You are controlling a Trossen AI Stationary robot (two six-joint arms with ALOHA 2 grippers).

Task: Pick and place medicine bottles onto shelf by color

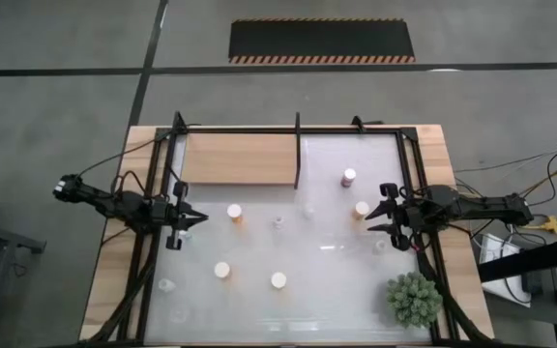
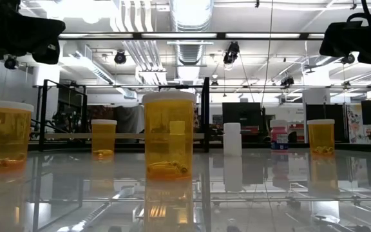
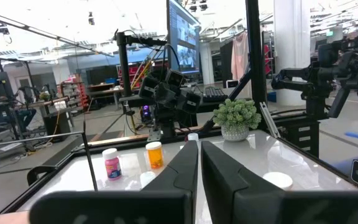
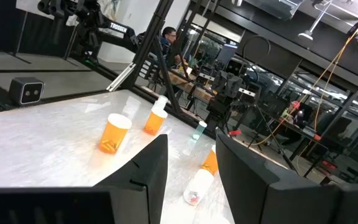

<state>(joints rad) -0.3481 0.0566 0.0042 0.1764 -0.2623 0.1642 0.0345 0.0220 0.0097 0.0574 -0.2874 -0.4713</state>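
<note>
Small white-capped bottles stand upright on their bases on the glossy white tabletop. Orange ones are spread over its middle, a purple one is far right, and clear ones are hard to make out. The pale wood shelf lies at the far left inside the black frame, with nothing on it. My left gripper hovers shut at the left side, off the nearest orange bottle. My right gripper hovers open at the right, just beside the orange bottle.
A spiky green potted plant sits at the near right corner. Black frame bars run round the table and divide the far edge beside the shelf. Bare white surface lies between the bottles at the near middle. A person is in the room beyond.
</note>
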